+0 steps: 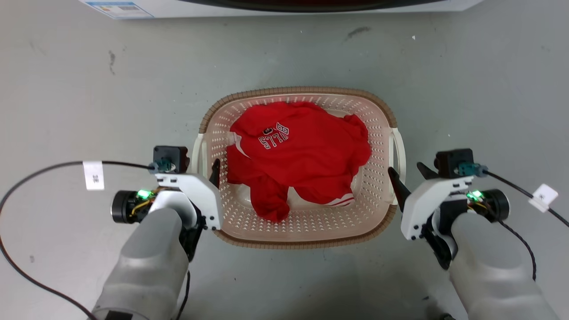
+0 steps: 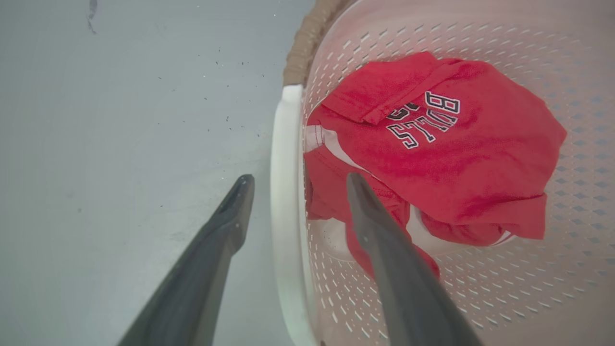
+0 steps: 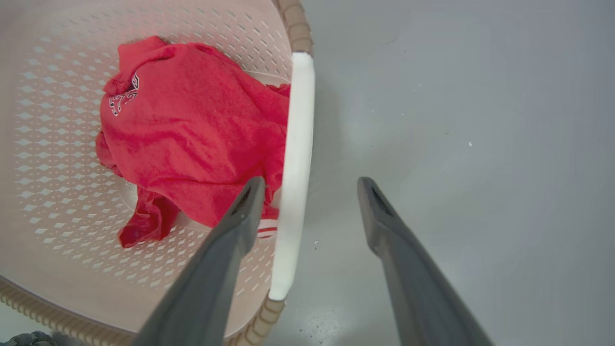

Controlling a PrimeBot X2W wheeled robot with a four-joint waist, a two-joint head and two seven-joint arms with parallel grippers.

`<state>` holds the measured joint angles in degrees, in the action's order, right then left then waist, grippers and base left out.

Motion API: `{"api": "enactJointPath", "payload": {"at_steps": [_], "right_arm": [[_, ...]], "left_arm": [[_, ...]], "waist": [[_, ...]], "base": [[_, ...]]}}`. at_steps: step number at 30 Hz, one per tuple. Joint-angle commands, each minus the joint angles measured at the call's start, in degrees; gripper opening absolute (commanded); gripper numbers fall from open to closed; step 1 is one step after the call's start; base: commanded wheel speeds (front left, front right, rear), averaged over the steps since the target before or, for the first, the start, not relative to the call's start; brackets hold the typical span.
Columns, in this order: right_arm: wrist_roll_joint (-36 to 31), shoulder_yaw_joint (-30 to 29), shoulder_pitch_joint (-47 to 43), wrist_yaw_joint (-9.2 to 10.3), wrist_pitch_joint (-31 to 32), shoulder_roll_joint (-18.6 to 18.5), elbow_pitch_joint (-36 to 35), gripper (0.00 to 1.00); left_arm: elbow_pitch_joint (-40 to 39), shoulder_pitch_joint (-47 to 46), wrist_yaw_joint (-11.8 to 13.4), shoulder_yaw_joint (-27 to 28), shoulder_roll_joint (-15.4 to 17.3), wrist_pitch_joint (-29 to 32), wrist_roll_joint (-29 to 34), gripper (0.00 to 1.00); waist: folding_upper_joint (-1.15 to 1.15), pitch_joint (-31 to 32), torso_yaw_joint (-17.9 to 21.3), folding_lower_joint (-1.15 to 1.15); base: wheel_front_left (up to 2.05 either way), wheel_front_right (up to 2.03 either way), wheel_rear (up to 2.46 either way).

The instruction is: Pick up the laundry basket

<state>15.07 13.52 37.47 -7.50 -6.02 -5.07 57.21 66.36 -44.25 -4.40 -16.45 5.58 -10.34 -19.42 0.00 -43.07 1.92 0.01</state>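
The left tool [image 2: 300, 179] and right tool [image 3: 312, 182] stand spread astride the white side handles [image 2: 286, 192] of the laundry basket [image 1: 306, 243], each reaching both inside and outside its wall, nothing gripped. The basket sits on the grey floor [image 1: 89, 89], a red shirt [image 1: 302, 151] heaped inside. A good lift likely means closing both on the handles together, then rising level so the load cannot tip.

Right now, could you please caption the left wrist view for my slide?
Open left gripper straddling the white side handle of the laundry basket, red Bulls shirt inside.
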Motion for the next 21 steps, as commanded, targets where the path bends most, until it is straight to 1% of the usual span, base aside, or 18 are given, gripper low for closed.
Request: {"api": "enactJointPath", "payload": {"at_steps": [1, 9, 11, 12, 13, 14, 21], "right_arm": [[0.8, 0.8, 1.9, 0.02, -0.1, 0.3, 1.2, 1.00], [5.3, 5.3, 7.9, 0.02, 0.0, 1.0, 7.0, 1.00], [6.4, 6.4, 8.6, 0.02, 0.9, 1.1, 8.3, 1.00], [7.0, 7.0, 9.0, 0.02, 1.6, 1.2, 8.8, 0.40], [7.7, 7.5, 9.4, 0.02, 1.8, 1.2, 9.1, 0.00], [8.3, 8.0, 9.8, 0.02, 1.8, 1.2, 9.3, 0.00], [11.5, 11.7, 10.0, -0.06, 1.8, 0.4, 10.3, 0.00]], "left_arm": [[0.9, -1.5, -0.2, -0.2, 0.4, 0.3, 0.1, 1.00], [4.8, -6.6, -1.1, -1.0, 0.4, 4.4, -0.5, 1.00], [5.4, -7.3, -1.3, -1.0, 0.3, 6.0, -1.0, 1.00], [5.6, -7.7, -1.4, -1.2, 0.3, 6.3, -0.9, 0.75], [5.7, -8.1, -1.4, -1.4, 0.3, 6.3, -0.7, 0.40], [5.8, -8.3, -1.4, -1.6, 0.2, 6.3, -0.7, 0.00], [6.4, -8.8, -2.1, -2.7, -0.8, 6.8, -1.4, 0.00]], "waist": [[0.00, -0.9, 0.5, -0.01], [0.00, -3.0, 0.2, -0.01], [0.00, -3.3, 0.2, -0.01], [0.00, -3.4, 0.1, -0.01], [0.00, -3.5, 0.0, -0.01], [0.00, -3.5, 0.0, -0.01], [0.00, -3.0, -0.3, -0.01]], "base": [[0.00, 0.00, 0.00], [0.00, 0.00, 0.00], [0.00, 0.00, 0.00], [0.00, 0.00, 0.00], [0.00, 0.00, 0.00], [0.00, 0.00, 0.00], [0.00, 0.00, 0.00]]}}
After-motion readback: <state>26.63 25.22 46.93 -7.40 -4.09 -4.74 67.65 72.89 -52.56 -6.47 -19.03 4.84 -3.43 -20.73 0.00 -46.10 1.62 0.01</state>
